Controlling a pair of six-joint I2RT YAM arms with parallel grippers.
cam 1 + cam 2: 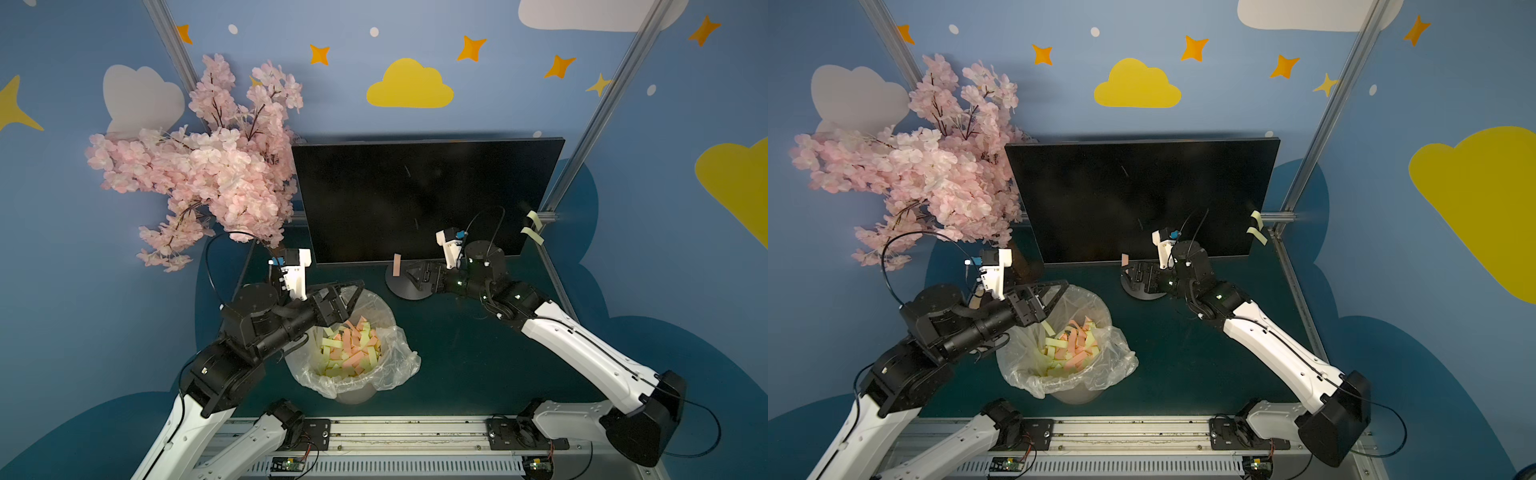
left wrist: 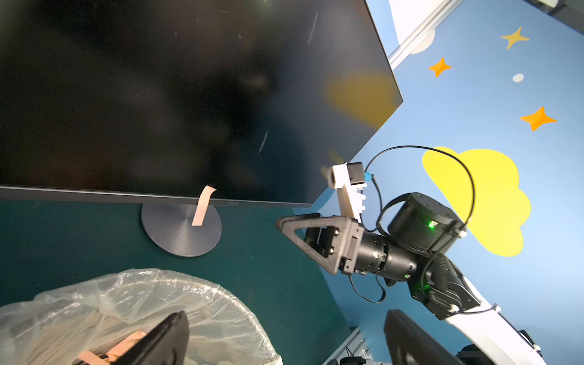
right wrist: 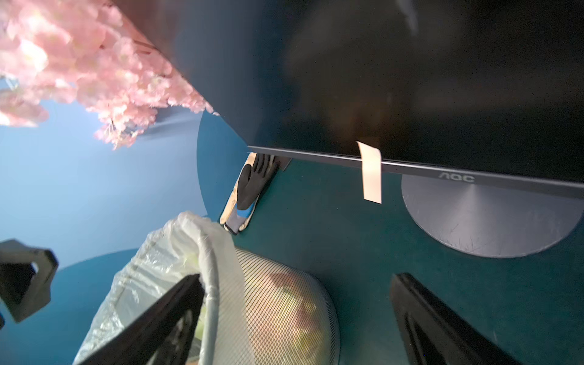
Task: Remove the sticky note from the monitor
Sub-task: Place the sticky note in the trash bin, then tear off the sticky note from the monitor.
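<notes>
Right gripper (image 1: 409, 277) has its jaws spread wide with nothing in them, held well up just beside the peach paper sticky note (image 1: 397, 264), which hangs off the bottom bezel of the big flat black monitor (image 1: 415, 195), in front of its round grey base (image 1: 397, 289). Left gripper (image 1: 353, 296) is wide and empty too, above the plastic-lined white mesh bin (image 1: 405, 361) of paper strips

"AOC" logo (image 3: 457, 177) on the lower bezel (image 3: 316, 155) of the monitor (image 3: 410, 79)

White arm shells (image 1: 582, 353), black joints (image 1: 484, 259), looping black cables (image 2: 420, 146)
</notes>
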